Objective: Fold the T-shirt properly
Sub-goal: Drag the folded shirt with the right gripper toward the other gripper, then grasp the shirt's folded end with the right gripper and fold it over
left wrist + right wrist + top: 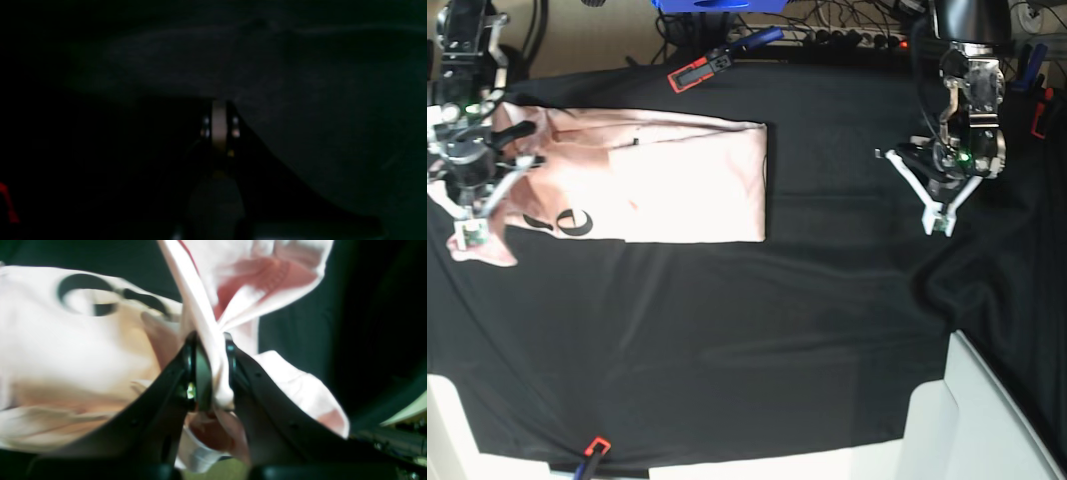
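Observation:
The pale pink T-shirt [677, 180] lies at the far left of the black-covered table, its body spread flat as a rectangle, with black lettering [572, 222] near its bunched left end. My right gripper [472, 175] is over that left end. In the right wrist view it [210, 340] is shut on a raised fold of the T-shirt [66, 350], and a sleeve hangs beyond the fingertips [191, 340]. My left gripper [952, 160] hovers over bare black cloth at the right, well apart from the shirt. The dark left wrist view shows it [219, 110] shut on nothing.
The black table cover [727, 330] spans the whole work area. A red and black clamp [692, 75] holds it at the back edge and another clamp [592, 448] at the front. Cables lie along the back, and a white surface [987, 420] shows at the front right.

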Motion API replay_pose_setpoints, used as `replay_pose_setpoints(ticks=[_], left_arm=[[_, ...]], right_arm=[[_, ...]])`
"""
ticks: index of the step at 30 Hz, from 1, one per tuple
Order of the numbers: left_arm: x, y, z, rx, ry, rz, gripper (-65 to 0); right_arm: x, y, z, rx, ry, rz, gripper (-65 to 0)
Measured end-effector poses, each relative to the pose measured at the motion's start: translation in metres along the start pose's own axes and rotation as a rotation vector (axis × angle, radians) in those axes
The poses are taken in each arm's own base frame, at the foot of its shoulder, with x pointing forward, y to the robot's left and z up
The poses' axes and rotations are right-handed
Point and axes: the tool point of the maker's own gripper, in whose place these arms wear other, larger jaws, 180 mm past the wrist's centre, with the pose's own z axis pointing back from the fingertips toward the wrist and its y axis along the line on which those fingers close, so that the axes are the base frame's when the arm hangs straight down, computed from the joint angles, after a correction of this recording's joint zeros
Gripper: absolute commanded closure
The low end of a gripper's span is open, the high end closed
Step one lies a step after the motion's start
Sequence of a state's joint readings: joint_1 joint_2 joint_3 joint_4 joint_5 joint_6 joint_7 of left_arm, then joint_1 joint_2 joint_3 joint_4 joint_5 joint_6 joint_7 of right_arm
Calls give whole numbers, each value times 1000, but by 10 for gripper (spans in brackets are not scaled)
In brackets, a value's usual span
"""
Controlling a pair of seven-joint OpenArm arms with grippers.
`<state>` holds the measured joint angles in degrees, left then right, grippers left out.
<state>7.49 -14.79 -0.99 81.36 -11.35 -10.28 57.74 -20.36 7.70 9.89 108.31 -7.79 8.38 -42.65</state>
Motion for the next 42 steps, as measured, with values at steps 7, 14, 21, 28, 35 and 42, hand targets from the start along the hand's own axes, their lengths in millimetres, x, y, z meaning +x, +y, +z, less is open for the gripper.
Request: replay_pose_setpoints(ticks=[7,14,21,28,35,42], left_arm=[[-7,54,9,104,-7,124,0],[-7,67,13,125,-12,146,0],[-13,67,12,126,-2,147,0],[-21,72,14,135,13,137,0],[-39,120,26,218,14,262,0],[-59,156,32,284,68,267,0]], right_arm=[[27,57,15,85,-64,-10,0],[31,131,37,207,-59,-40,0],[43,166,40,257,-65,-53,0],[48,195,36,298,-23,-92,0],[33,208,27,304,24,-81,0],[34,218,21,305,32,-87,0]])
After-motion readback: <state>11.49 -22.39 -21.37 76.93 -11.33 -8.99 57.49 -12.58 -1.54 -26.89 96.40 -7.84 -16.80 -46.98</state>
